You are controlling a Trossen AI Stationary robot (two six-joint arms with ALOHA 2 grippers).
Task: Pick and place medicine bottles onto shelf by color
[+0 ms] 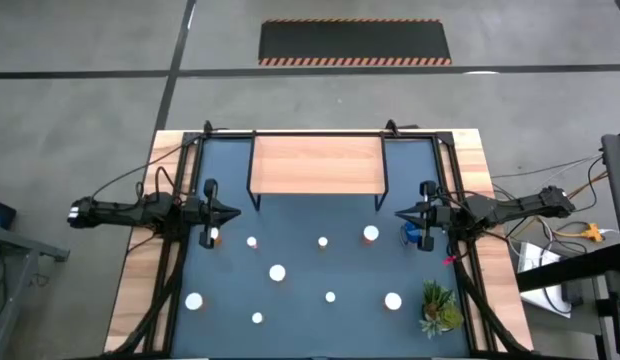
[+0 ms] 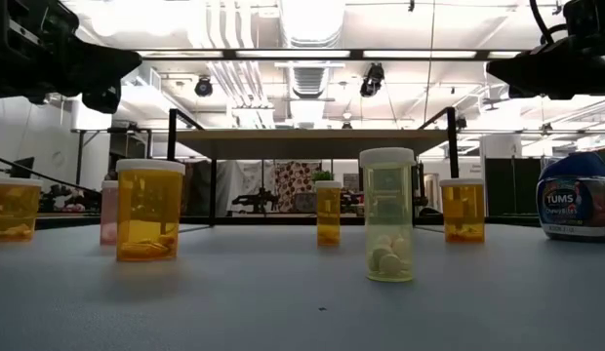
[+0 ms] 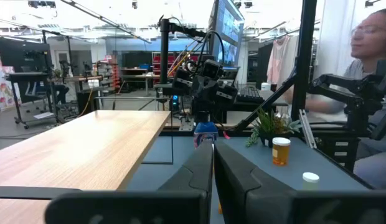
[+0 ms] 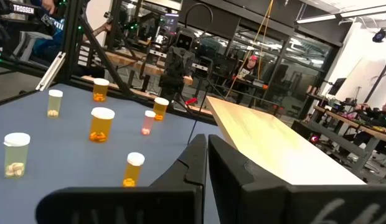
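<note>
The light wooden shelf stands on thin black legs at the far middle of the dark mat, with nothing on its top. Several white-capped bottles stand upright on the mat in front of it, among them a wide orange one and a pale one. The blue bottle stands under my right arm. My left gripper is shut and empty, raised off the shelf's left end. My right gripper is shut and empty, raised off the shelf's right end. Both point toward each other.
A small green plant stands at the near right of the mat. The shelf's black legs stand close to both grippers. A person sits beyond the table's right side. Open mat lies between the two fingertips.
</note>
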